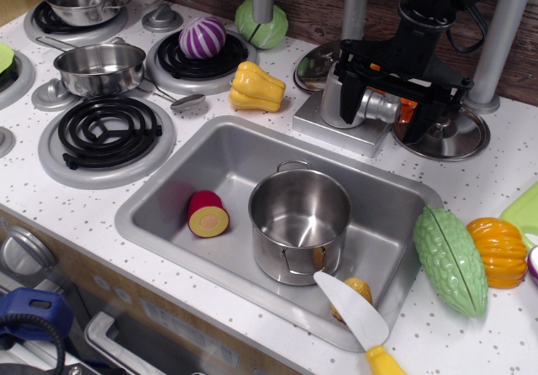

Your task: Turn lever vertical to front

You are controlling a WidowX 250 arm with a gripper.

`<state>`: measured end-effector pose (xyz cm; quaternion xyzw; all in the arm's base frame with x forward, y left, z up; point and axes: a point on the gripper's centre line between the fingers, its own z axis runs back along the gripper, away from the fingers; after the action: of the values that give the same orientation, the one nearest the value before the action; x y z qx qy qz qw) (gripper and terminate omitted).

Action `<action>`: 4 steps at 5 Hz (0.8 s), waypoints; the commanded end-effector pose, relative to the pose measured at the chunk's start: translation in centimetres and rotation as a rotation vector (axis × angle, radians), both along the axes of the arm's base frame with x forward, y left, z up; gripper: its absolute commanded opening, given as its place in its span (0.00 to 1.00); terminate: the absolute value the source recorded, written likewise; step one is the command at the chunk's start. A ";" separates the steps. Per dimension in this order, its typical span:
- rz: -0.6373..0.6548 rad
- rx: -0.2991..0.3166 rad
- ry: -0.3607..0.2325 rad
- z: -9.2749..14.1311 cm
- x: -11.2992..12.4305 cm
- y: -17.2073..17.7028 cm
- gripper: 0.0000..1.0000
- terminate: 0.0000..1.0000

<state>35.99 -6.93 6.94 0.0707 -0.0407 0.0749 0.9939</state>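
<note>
The grey tap body [340, 106] stands on its base plate behind the sink, with a stubby side cylinder [381, 107] pointing right. My black gripper [395, 104] hangs over that cylinder from above. Its two fingers are spread wide, one [347, 89] in front of the tap body and the other [440, 113] to the right, with the cylinder between them. The jaws look open. The lever's flat paddle is hidden behind the gripper, so I cannot tell its angle. The tall tap spout [353, 1] rises behind.
The sink [168, 192] holds a steel pot [300, 224], a halved red fruit [208, 214] and a white-bladed knife [353, 308]. A green gourd [450, 261] and an orange pumpkin [499, 252] lie right. A yellow pepper [256, 87] and a pot lid [454, 136] flank the tap.
</note>
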 end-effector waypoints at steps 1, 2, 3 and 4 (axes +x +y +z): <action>0.000 0.000 0.000 0.0 0.0 0.0 1.00 0.00; -0.024 0.038 -0.092 0.7 1.4 0.0 1.00 0.00; -0.046 0.104 -0.166 1.8 3.1 -0.1 1.00 0.00; -0.089 0.124 -0.204 3.6 4.5 0.0 1.00 0.00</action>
<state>40.75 -7.20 9.39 0.1314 -0.1366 0.0282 0.9815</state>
